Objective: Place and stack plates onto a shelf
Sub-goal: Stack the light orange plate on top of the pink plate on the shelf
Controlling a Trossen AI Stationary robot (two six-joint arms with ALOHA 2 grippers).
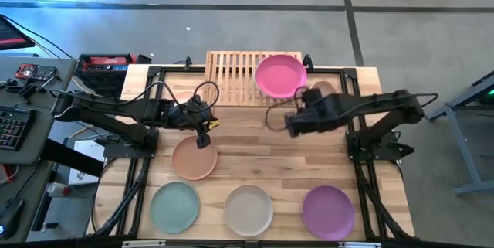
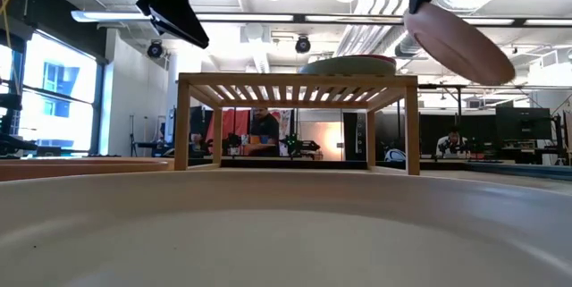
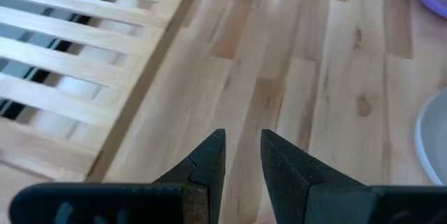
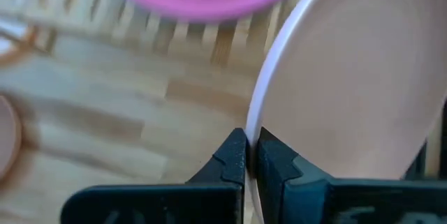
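The pale wooden plank tabletop (image 1: 270, 155) carries everything here; at its far edge stands the small light-wood rack with a slatted top (image 1: 231, 78), and on the right half of that shelf lies the round matte magenta plate (image 1: 280, 76), flat on the slats (in the low view it shows as the top of a low pile above the rack's right end, with a paler plate edge under it). Along the near edge of the table sit three more round matte plates, well apart from one another: the mint plate (image 1: 174, 205) on the left, the beige plate (image 1: 248, 209) in the middle and the purple plate (image 1: 328, 212) on the right; the peach plate (image 1: 194, 157) lies flat farther in, left of centre. The right gripper (image 4: 250, 155) hangs in the air just in front of the shelf's right half, its fingers pinched on the rim of the pale pink round plate (image 4: 356, 91), which it holds steeply tilted, its broad face in view of the wrist camera, clear of the table and near the magenta plate. The left gripper (image 3: 242, 155) hovers above the bare planks beside the shelf's front corner, over the far rim of the peach plate; its two dark fingers stand slightly parted with nothing between them.
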